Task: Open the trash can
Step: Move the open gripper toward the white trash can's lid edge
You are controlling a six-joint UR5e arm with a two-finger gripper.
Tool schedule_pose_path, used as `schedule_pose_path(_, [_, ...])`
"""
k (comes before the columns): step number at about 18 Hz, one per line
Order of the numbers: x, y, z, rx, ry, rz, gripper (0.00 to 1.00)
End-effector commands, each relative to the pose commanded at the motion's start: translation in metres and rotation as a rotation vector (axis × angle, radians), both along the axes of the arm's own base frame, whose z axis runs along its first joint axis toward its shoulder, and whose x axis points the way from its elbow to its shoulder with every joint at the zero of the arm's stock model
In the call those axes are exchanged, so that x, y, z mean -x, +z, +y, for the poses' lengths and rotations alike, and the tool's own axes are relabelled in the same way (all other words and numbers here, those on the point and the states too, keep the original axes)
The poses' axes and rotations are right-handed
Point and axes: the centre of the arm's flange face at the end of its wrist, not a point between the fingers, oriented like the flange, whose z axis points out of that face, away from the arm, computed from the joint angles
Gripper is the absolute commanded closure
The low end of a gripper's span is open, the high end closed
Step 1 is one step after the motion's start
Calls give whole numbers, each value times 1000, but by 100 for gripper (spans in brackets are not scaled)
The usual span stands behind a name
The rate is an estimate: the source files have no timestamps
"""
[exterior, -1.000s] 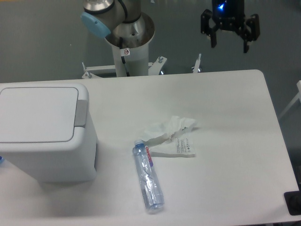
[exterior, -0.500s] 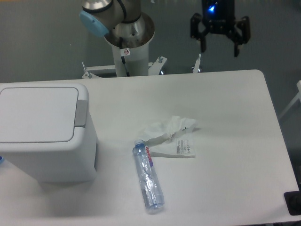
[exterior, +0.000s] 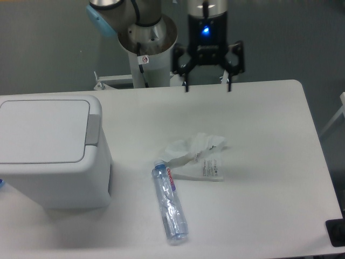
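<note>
Nearest the camera, a clear bottle lies flat to the right of the trash can, with a crumpled wrapper just beyond it. The trash can stands at the table's left edge, lid closed, its grey push-strip facing right and its long axis running left to right. Farthest back, the gripper hangs spread wide and empty, well apart from the can, likely positioned to press the strip.

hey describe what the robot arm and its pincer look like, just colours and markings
The pincer is black, with two dark fingers spread under a black body that carries a glowing blue light. Above it sits a silver-grey cylindrical wrist. The arm is metallic silver with a light blue joint cap, on a white pedestal bearing a small red-and-white sticker. No loose cables are clearly visible.
</note>
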Motion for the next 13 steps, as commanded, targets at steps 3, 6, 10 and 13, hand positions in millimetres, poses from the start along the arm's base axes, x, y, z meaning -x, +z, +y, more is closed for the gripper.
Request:
schedule_pose_path(3, [-18,2,26,-79,69,-56,0])
schedule_pose_path(6, [-25,5,51,-149,133,-152,0])
schedule_pose_path(10, [-45,-5,70,-139,122,-194,0])
schedule_pose_path(13, [-50,-11,75,-128,111,-204,0])
